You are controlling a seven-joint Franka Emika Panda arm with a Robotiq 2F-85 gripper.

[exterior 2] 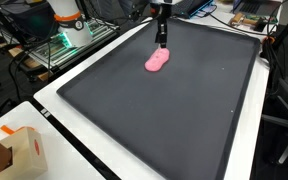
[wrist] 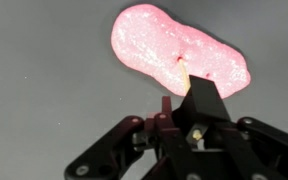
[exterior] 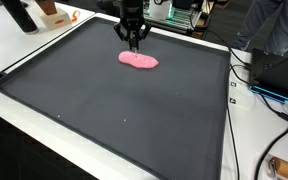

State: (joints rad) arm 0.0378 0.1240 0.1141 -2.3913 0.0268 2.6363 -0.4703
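A flat pink lump [exterior: 139,61] lies on a large black mat [exterior: 104,115] near its far edge. It also shows in the other exterior view [exterior 2: 157,63] and fills the top of the wrist view [wrist: 154,40]. My gripper [exterior: 134,44] hangs straight down over the lump's far side, also seen in the exterior view [exterior 2: 162,42]. In the wrist view its fingers [wrist: 187,88] are closed on a thin pale thing. That thing's pale tip touches the pink lump near its middle. I cannot tell what the thin thing is.
The mat [exterior 2: 184,120] lies on a white table with a raised rim all around. A cardboard box [exterior 2: 14,150] stands off one corner. Cables [exterior: 246,85] and a black case [exterior: 284,65] lie beside the mat. Cluttered gear [exterior 2: 69,25] stands behind.
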